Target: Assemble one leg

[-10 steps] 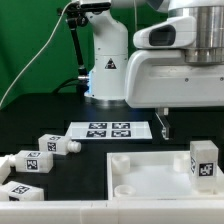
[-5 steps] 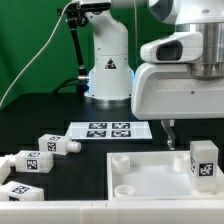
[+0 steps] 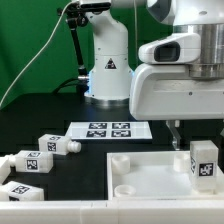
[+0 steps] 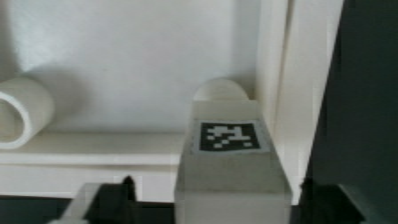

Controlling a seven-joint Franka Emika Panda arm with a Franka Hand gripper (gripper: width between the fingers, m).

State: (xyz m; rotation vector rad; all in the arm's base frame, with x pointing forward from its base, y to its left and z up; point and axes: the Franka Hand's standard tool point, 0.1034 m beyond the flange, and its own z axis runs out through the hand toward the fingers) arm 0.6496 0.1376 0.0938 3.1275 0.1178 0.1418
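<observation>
Two fingers (image 4: 118, 204) of your hand (image 3: 174, 131) stand apart and grip nothing. In the wrist view the leg (image 3: 203, 160) shows between them, unclamped. That leg stands upright at the right side of the white tray (image 3: 140, 175), lower right of the exterior frame, with the hand just above and left of it. The marker board (image 3: 110, 129) lies mid-frame on the black tabletop (image 3: 40, 120). Several loose legs (image 3: 58, 145) lie at lower left.

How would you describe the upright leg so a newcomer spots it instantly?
Find the large white tray in the foreground. Near its edge on the exterior view's right, one leg stands upright. The other legs lie on their sides outside the tray, toward the exterior view's left.
</observation>
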